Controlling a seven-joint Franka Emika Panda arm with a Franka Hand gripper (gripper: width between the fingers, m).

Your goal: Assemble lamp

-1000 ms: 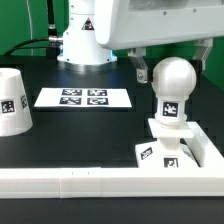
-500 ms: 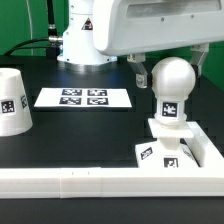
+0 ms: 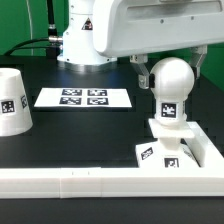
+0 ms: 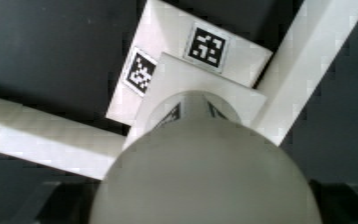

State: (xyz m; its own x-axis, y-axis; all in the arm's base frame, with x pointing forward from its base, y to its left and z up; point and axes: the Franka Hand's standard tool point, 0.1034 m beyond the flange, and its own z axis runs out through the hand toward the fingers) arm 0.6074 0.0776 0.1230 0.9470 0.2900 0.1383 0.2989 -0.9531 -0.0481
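The shade (image 3: 12, 100) was cut off by the exterior view's left edge, the arm (image 3: 150, 25) by its top and right edges. Both fingers (image 3: 141, 70) showed, one on each side of the bulb, but how wide their spread was could not be told. The rail (image 3: 100, 180) hid the foot of the base (image 3: 160, 150). In the wrist view the bulb (image 4: 202, 165) was blurred and ran off the picture's edge.

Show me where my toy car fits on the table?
Bare black table lies between the white cone-shaped plastic shade and the blocky white base, bordered by the marker board and long white rail. Crowded: the exterior view's right, where the round-headed white bulb tops that base.
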